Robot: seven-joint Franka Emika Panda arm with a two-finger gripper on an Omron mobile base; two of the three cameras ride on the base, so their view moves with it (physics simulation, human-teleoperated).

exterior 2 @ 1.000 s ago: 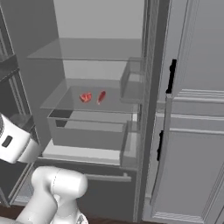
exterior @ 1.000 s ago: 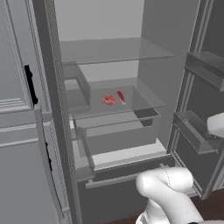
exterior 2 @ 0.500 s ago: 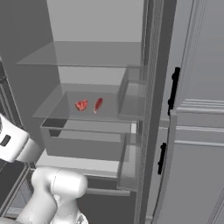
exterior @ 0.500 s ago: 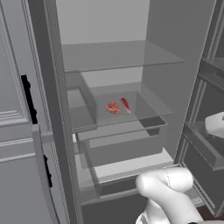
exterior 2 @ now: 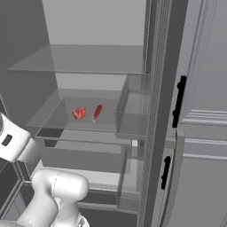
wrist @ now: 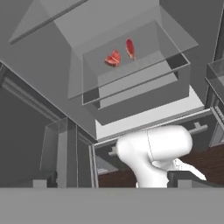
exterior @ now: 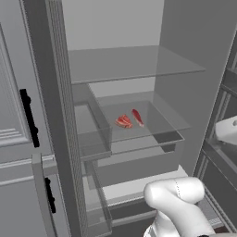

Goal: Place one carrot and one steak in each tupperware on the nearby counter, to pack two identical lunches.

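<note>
Left base view: open grey fridge interior with clear glass shelves (exterior: pixel 139 69). Two small flat red steaks lie on the middle glass shelf (exterior: pixel 162 122), one wider marbled steak (exterior: pixel 123 121) and, just beside it at its 3 o'clock, a narrower red steak (exterior: pixel 137 117); touching or apart, cannot tell. Grey drawer (exterior: pixel 139 164) sits under the shelf. Closed grey panelled door with black handles (exterior: pixel 28 118) at 9 o'clock. White robot arm (exterior: pixel 178 203) at 5 o'clock.

Right base view: same two steaks on the middle shelf, marbled one (exterior 2: pixel 79 113) at 9 o'clock of the narrow one (exterior 2: pixel 96 112). Clear door bin (exterior 2: pixel 133 115) at their 3 o'clock. Black handles (exterior 2: pixel 178 102) on the panelled door at 3 o'clock. White arm (exterior 2: pixel 55 195) at 7 o'clock.

Hand view: steaks seen from afar at 12 o'clock, marbled one (wrist: pixel 113 58) and narrow one (wrist: pixel 130 49), on the glass shelf. Gripper (wrist: pixel 111 179) well apart from them, dark fingertips (wrist: pixel 37 178) spread wide at the bottom, holding nothing. Dark brown wood surface (wrist: pixel 205 162) at 4 o'clock.
</note>
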